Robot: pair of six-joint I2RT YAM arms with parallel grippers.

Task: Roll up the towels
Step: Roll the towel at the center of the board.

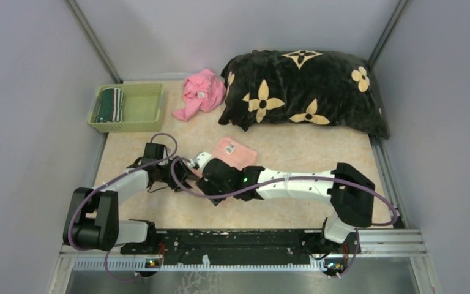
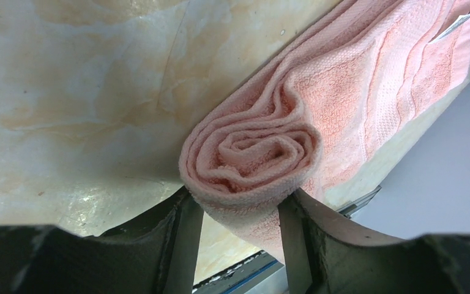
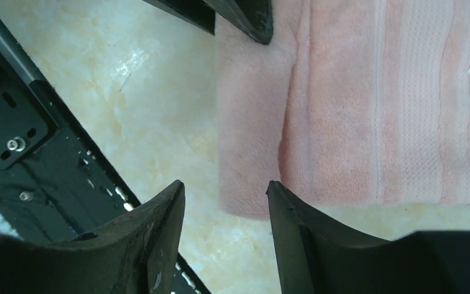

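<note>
The pale salmon-pink towel [image 1: 237,152] lies on the table's middle, its near end wound into a loose roll [image 2: 251,153]. My left gripper [image 2: 240,202] is half open around that roll's end, one finger on each side. In the top view the left gripper [image 1: 180,173] meets the right gripper [image 1: 203,184] over the towel's near end. The right gripper [image 3: 225,187] stands open just off the towel's [image 3: 355,110] rolled edge, with the roll's end partly between its fingers. The dark green striped towel [image 1: 110,104] sits rolled in a basket.
The green plastic basket [image 1: 141,125] stands at the back left. A crumpled bright pink cloth [image 1: 201,92] lies beside it. The big black pillow with tan flowers [image 1: 303,92] fills the back right. The black base rail [image 3: 12,141] runs close to the right gripper.
</note>
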